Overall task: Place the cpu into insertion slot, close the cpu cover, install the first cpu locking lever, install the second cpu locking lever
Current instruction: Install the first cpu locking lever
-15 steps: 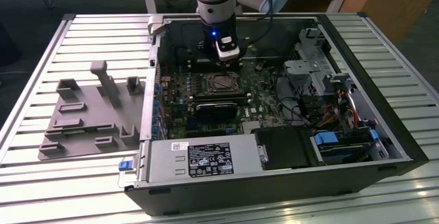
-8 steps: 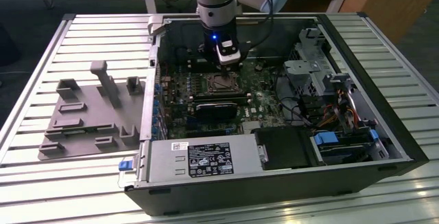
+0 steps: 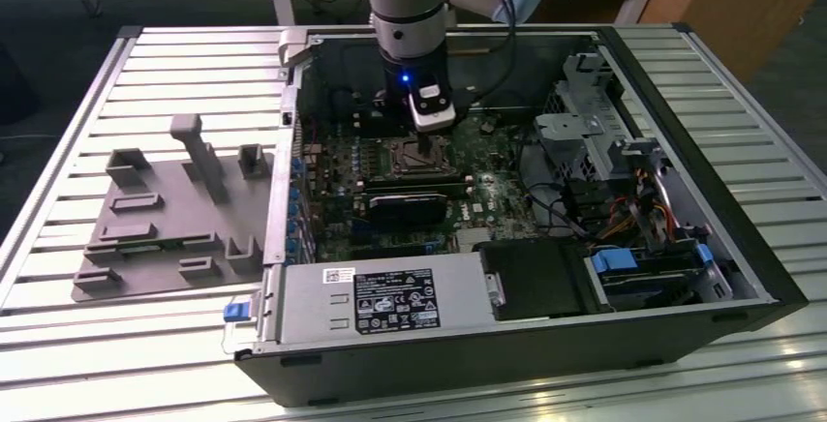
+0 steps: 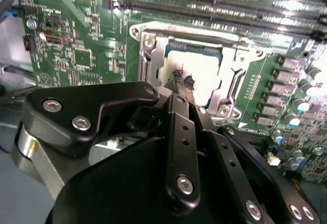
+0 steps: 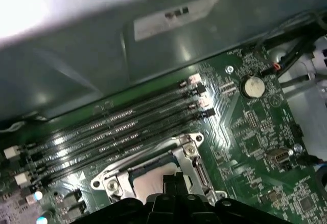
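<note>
Cpu (image 4: 196,75) chip sits pale and flat inside the insertion slot (image 4: 189,65), seen in the upper middle of the second wrist view, and my gripper (image 4: 183,80) hangs right over it, its fingertips drawn close together just above or on the chip's near edge. I cannot tell from either wrist view whether the tips are pinching the chip or merely resting closed over it, since my own black linkage fills the lower half of the frame and covers the near side of the socket. In the first wrist view the chip (image 5: 153,180) shows at the bottom centre, with the silvery surround (image 5: 196,168) of the socket around it and the memory slots (image 5: 122,132) running beyond toward the case wall. The cpu cover looks to lie flat, down around the chip, but I am not sure which silvery piece is the cover and which the fixed frame. From farther off, in the exterior view, my arm stands in the upper middle of the open computer case (image 3: 762,277), tool down on the socket (image 3: 420,154). The risk, as I judge it, is a chip seated slightly askew: any tilt or sideways drag as I let go could bend the contacts beneath, and locking the cover on a misaligned chip would press it in crooked.
</note>
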You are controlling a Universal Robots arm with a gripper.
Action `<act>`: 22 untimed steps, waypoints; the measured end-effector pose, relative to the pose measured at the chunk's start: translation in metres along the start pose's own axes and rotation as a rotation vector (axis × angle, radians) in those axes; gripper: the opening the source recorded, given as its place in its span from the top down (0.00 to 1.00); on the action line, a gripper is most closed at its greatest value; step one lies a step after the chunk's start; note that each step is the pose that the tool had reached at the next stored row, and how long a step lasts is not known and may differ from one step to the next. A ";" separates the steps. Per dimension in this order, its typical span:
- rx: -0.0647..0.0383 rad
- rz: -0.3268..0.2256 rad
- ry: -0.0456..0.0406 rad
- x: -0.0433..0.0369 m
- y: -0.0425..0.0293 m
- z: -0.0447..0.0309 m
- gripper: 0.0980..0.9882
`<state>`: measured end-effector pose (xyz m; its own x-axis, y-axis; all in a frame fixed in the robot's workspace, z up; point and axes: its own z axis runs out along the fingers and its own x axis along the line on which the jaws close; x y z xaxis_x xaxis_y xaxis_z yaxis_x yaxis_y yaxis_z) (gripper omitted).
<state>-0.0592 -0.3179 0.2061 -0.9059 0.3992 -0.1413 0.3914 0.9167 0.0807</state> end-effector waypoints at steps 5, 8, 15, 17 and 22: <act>0.007 -0.001 -0.0026 -0.0008 -0.0008 -0.0018 1.00; 0.012 -0.002 -0.0050 -0.0017 -0.0002 -0.0081 1.00; 0.025 -0.004 -0.0103 -0.0046 0.0014 -0.0263 1.00; 0.027 -0.005 -0.0113 -0.0055 0.0019 -0.0319 1.00; 0.030 -0.005 -0.0125 -0.0063 0.0024 -0.0364 1.00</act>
<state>-0.0584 -0.3189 0.2432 -0.9059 0.3944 -0.1540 0.3914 0.9188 0.0508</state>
